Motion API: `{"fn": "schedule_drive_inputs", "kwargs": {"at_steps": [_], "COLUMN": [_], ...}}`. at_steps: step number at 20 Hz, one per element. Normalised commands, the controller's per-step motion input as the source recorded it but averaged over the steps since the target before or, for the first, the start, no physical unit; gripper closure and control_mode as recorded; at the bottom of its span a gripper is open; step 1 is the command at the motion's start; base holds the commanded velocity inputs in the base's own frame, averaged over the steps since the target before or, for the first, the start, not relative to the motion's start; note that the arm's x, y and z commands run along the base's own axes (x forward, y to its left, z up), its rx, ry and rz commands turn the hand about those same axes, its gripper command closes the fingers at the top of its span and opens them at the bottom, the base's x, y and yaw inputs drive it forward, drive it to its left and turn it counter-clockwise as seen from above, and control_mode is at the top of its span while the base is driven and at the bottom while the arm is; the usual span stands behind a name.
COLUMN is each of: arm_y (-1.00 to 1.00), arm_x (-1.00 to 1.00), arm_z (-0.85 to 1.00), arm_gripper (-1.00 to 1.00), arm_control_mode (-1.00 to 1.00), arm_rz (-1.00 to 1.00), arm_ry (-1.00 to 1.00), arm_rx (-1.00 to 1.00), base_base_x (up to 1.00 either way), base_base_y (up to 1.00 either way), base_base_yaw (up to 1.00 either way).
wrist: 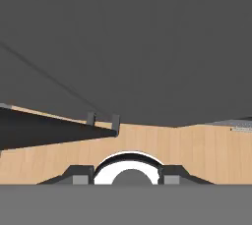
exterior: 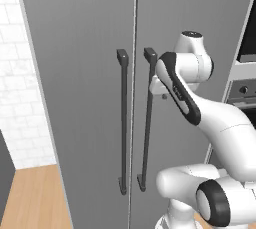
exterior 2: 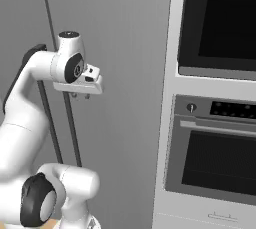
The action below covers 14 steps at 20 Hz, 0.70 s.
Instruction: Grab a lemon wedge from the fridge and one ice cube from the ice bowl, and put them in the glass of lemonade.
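Observation:
The fridge point(exterior: 85, 98) is a tall grey cabinet whose two doors are both shut. Two long dark bar handles point(exterior: 123, 123) run down its middle seam. My gripper point(exterior: 163, 96) hangs just right of the right handle point(exterior: 147, 123), near its top end, and points down. From the other side, the gripper point(exterior 2: 80, 95) sits close in front of the door point(exterior 2: 125, 73). In the hand view the gripper point(wrist: 126, 175) is open with nothing between its fingers, and a dark handle point(wrist: 49, 129) stretches away on the left. The lemon wedge, ice bowl and glass of lemonade are out of view.
A black built-in oven and microwave column point(exterior 2: 215, 148) stands right of the fridge. To the fridge's left is a white brick wall point(exterior: 20, 98). Below lies a wooden floor point(exterior: 35, 198). My own arm point(exterior: 220, 123) fills the lower right.

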Motion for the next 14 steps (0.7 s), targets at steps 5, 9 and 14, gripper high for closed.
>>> {"fn": "schedule_drive_inputs", "kwargs": {"at_steps": [5, 9, 14], "arm_y": [-0.02, -0.01, 0.0], "arm_x": [-0.67, -1.0, -1.0], "arm_z": [-0.2, -0.39, -0.54], "arm_gripper": [-1.0, -1.0, -1.0], "arm_control_mode": [-1.0, -1.0, -1.0], "arm_rz": [0.0, 0.0, 0.0], "arm_ry": [0.0, 0.0, 0.0], "arm_rx": [0.0, 0.0, 0.0], "base_base_x": [0.0, 0.0, 0.0], "base_base_y": [0.0, 0.0, 0.0], "base_base_yaw": [0.0, 0.0, 0.0]}}
